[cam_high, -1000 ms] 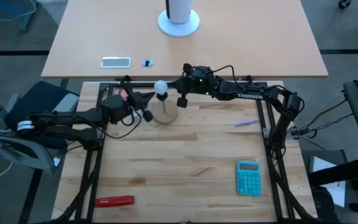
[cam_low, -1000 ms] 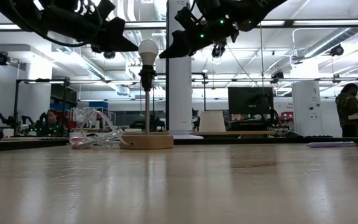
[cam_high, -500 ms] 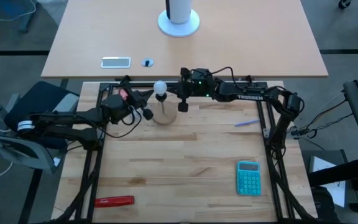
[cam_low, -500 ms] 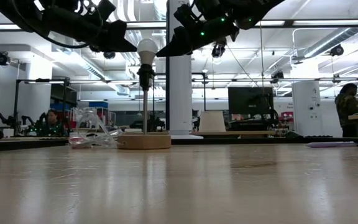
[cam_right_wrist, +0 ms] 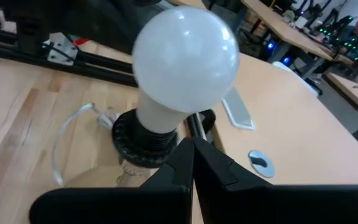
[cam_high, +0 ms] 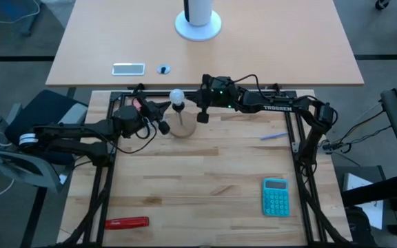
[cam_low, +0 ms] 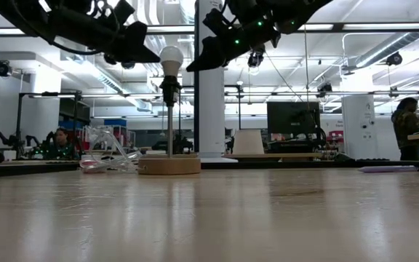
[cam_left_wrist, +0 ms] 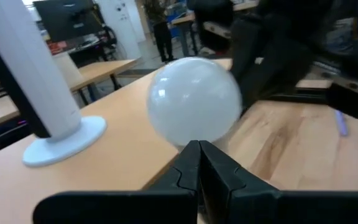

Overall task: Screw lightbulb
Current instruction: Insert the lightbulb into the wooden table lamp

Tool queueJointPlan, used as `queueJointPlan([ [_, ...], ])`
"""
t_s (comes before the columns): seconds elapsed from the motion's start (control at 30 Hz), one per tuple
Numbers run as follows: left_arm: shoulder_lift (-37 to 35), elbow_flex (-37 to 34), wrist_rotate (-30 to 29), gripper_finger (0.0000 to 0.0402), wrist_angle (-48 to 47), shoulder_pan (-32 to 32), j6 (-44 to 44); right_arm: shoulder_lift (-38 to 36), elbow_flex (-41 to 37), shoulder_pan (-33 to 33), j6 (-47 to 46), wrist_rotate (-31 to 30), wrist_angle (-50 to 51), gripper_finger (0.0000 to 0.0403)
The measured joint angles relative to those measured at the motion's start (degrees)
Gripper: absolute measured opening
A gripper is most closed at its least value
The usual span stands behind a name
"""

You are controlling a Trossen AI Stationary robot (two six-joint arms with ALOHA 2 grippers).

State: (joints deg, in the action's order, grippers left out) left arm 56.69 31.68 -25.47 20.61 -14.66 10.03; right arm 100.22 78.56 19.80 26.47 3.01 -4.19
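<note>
Lightbulb (cam_high: 177, 96), a small white rounded bulb, sits upright in the black socket (cam_right_wrist: 143, 138) of a thin metal stem on a round wooden base (cam_low: 169, 166), in the upper middle of the high view and at upper left of centre in the low view. Going from near to far in the high view, a flat red tool (cam_high: 127, 222) lies at the lower left of the light wooden table (cam_high: 205, 179), and a teal calculator (cam_high: 276, 196) lies at the lower right. Higher in the frame, the left gripper (cam_high: 163, 126) hangs just left of the wooden base, and its fingers (cam_left_wrist: 194, 165) are pressed together with nothing between them, pointing at the bulb and touching it. The right gripper (cam_high: 202, 114) hangs just right of the bulb, and its fingers (cam_right_wrist: 191, 158) are also closed together and empty, near the socket. A clear coiled cord (cam_low: 108, 156) lies left of the base in the low view. Farther, on the second table (cam_high: 281, 41), stand a white cylinder on a round base (cam_high: 198, 21) and a small flat pale card (cam_high: 128, 68).
</note>
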Motion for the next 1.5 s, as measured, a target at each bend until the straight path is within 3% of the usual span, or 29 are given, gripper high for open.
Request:
queueJointPlan([
  [0.63, 0.6, 0.0, 0.5, 0.0, 3.2, -0.1, 4.5, 0.1, 0.0, 0.4, -1.0, 4.7, -3.9, 0.0002],
  [0.97, 1.9, 0.0, -5.2, 0.0, 4.9, -0.1, 4.4, 0.2, 0.0, 0.1, -2.6, 10.0, -4.8, 0.0002],
  [1.1, 0.4, 0.0, -5.2, 0.0, 4.9, 0.3, 3.0, 0.0, 0.0, 0.1, -3.8, 8.7, -3.7, 0.0002],
  [1.27, -1.1, 0.0, -3.7, 0.0, 4.7, 0.9, 3.1, -0.3, 0.0, 0.7, -2.9, 1.7, -4.0, 0.0002],
  [1.5, -0.1, 0.0, -3.5, 0.0, 4.7, 0.7, 3.4, 0.5, 0.0, 1.1, -2.6, 3.6, -5.8, 0.0002],
])
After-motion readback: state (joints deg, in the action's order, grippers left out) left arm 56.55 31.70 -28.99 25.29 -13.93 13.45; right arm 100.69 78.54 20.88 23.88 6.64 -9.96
